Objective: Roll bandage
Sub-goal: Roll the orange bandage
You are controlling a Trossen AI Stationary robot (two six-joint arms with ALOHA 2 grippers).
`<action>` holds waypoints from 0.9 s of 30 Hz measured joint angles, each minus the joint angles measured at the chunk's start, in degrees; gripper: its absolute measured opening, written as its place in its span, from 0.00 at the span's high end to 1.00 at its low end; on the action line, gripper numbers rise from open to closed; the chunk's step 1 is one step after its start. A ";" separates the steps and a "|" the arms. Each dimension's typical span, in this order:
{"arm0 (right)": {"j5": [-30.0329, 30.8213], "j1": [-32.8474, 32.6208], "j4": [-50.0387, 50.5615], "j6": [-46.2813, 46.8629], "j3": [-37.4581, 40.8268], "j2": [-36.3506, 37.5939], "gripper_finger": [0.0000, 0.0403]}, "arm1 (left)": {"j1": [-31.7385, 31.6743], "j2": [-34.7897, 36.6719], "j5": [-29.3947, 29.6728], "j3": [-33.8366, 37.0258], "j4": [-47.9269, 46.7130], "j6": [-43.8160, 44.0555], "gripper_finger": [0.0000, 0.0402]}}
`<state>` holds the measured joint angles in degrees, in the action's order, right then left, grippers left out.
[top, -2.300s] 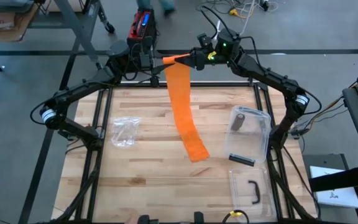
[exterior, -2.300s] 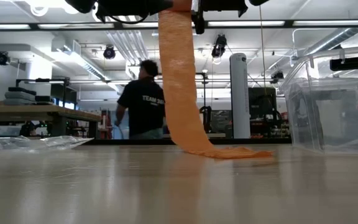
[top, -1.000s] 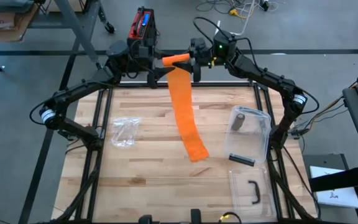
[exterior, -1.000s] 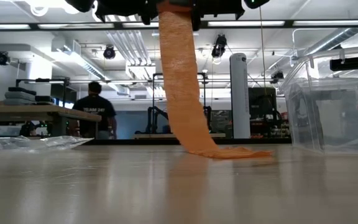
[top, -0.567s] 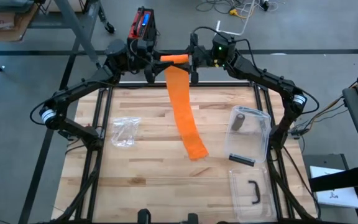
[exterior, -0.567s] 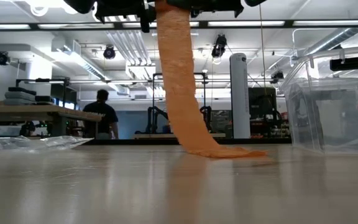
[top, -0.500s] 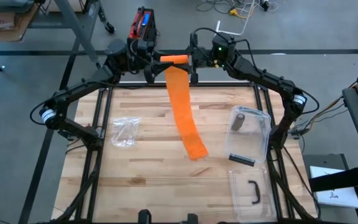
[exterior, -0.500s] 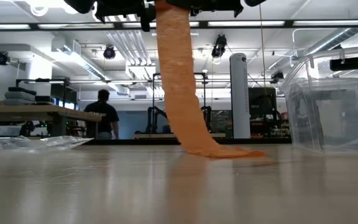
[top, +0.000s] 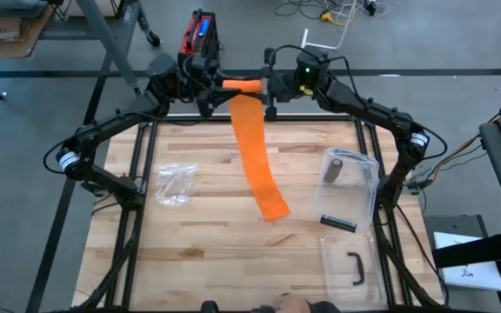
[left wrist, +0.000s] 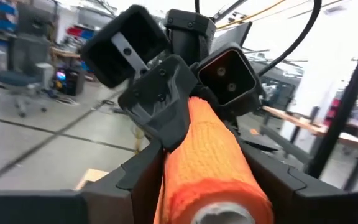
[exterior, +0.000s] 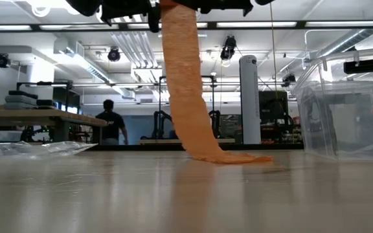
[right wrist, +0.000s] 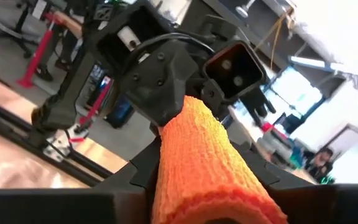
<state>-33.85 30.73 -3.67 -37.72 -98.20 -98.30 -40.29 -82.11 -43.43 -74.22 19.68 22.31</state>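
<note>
An orange bandage roll [top: 242, 84] hangs level high over the table's far edge, between my two grippers. My left gripper [top: 219, 88] is part open around its left end and my right gripper [top: 263, 87] is shut on its right end. The loose strip [exterior: 183, 84] hangs down from the roll. Its free end [top: 273, 207] lies flat on the wooden table [top: 207, 252]. Each wrist view looks along the roll [left wrist: 213, 155] [right wrist: 201, 155] to the other gripper at its far end. My left gripper has the roll's left end [left wrist: 182, 196] between its two fingers, which come level from the table's left and lie along the roll. The roll is lifted clear and level. My right gripper has the roll's right end [right wrist: 169, 199] between its two fingers, level from the table's right and along the roll. The strip hangs slack below it.
A clear plastic box [top: 348, 187] with dark parts inside stands at the right, its lid [top: 346, 265] lying nearer the front edge. A crumpled clear bag [top: 174, 184] lies at the left. A person [exterior: 112, 123] stands in the room beyond.
The roll, tilted a second ago, now sits level between the grippers. Both wrists have rolled about the roll's axis. The strip's free end has slid a little toward the table's far edge.
</note>
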 joint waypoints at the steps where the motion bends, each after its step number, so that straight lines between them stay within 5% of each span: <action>1: -0.02 -0.13 0.00 -1.37 0.00 0.00 0.69 | 0.00 -0.08 -0.78 0.00 0.06 0.72 0.53; 12: -0.96 -0.15 0.20 -13.13 0.24 0.00 0.69 | 0.07 -0.26 -1.28 0.00 0.84 2.84 0.49; 27: -3.63 0.14 0.00 -19.58 1.08 0.00 0.69 | 0.13 -1.22 -1.37 0.00 0.68 -0.57 0.57</action>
<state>-37.47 30.87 -3.66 -57.30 -97.12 -98.30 -40.16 -83.33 -44.80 -74.22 20.37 21.74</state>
